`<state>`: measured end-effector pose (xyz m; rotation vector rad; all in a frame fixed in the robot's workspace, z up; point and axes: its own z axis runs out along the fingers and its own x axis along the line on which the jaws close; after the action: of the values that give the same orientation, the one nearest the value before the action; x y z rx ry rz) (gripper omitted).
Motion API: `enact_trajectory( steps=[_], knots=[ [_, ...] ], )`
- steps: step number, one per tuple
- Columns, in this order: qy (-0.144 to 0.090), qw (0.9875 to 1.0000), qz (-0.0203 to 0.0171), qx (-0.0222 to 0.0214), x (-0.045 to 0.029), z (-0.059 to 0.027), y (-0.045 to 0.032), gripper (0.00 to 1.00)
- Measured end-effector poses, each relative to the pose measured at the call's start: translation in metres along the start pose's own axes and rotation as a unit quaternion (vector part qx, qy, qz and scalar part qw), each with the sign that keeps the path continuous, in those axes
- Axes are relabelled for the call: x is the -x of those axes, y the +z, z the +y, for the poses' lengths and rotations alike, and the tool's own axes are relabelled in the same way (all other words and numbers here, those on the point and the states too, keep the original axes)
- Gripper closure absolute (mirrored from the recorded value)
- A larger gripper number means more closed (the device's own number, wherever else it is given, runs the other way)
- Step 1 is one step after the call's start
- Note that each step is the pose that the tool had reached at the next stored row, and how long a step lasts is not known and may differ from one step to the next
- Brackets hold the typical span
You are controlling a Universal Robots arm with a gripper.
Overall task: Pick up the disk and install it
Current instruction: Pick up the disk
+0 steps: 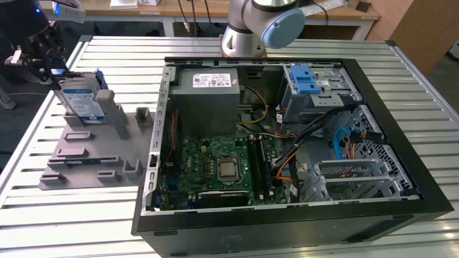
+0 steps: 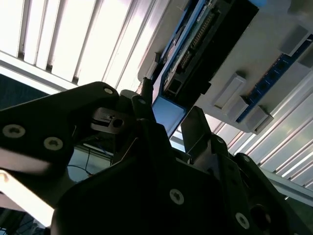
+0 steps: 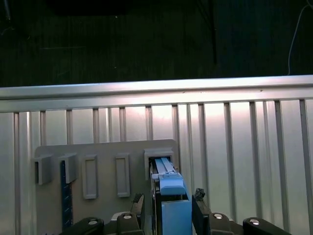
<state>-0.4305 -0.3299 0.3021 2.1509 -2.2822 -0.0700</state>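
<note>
First wrist view: the gripper (image 3: 168,199) straddles the top edge of the disk (image 3: 173,211), which stands upright in the grey rack (image 3: 102,149) (long axis running straight away from the gripper, down into its slot). Whether the disk is clamped or loose I cannot tell.

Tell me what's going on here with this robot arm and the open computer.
The arm's hand is at the top edge of the disk, which stands on edge in a slot of the grey holder on the slatted table, at the exterior view's left. The disk sits in the holder, not yet lifted. The open computer case lies beside the holder, so nothing is installed yet.
</note>
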Motion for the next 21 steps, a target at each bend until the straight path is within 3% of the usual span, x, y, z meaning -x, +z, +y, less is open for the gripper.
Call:
enact_trajectory(
  steps=[1, 18, 20, 21],
  knots=[
    [0.0, 1.0, 0.0, 0.0, 0.0, 0.0, 0.0008, 0.49],
    [-0.007, 1.0, 0.0037, 0.0002, -0.0005, -0.0005, 0.0141, 0.51],
    [-0.011, 0.9999, 0.0042, 0.0001, -0.0005, -0.0006, 0.0145, 0.63],
    [-0.015, 0.9999, 0.0046, 0.0002, -0.0005, -0.0006, 0.0146, 0.63]
  ],
)
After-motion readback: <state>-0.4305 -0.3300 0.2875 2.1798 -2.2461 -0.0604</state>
